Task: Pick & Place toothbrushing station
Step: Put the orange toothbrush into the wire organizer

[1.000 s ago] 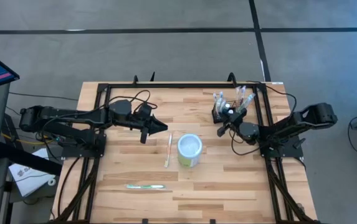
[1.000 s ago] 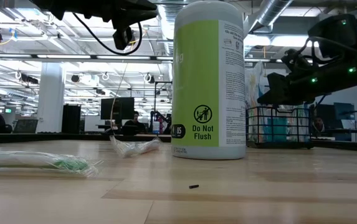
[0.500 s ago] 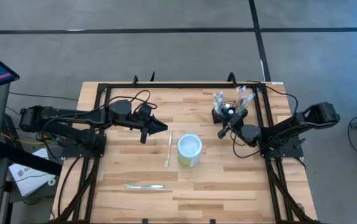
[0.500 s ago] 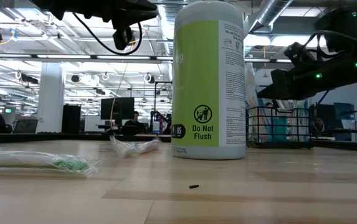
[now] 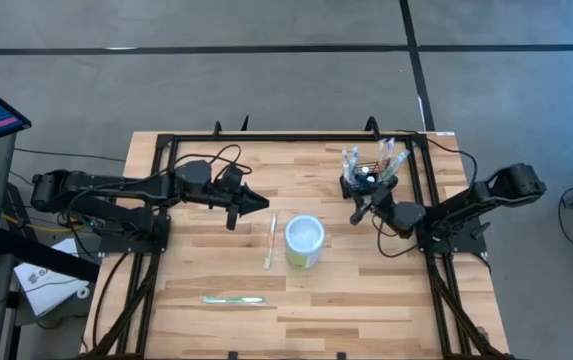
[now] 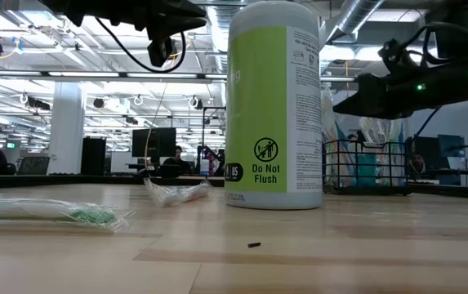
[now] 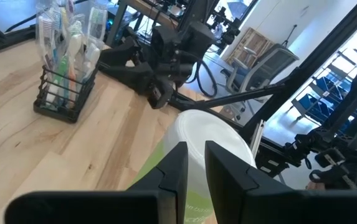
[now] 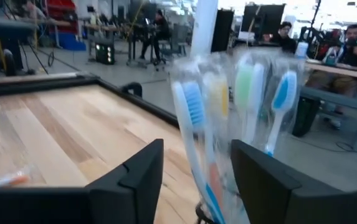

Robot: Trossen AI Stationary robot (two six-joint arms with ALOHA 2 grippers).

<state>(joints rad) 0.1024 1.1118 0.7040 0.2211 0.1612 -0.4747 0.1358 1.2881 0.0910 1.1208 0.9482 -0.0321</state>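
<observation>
Light wood-plank bench [image 5: 216, 270] w/ black frame, grey floor around; office room behind. Small black wire-mesh basket [image 5: 362, 180] holding wrapped toothbrushes, upper right of high view. Right pincer [image 5: 363, 203] just below it, fingers apart, holding nothing. Left pincer [image 5: 251, 204] left of centre, nearly closed, nothing held.

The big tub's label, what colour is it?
Lime green and white label, clearest in the low view.
</observation>
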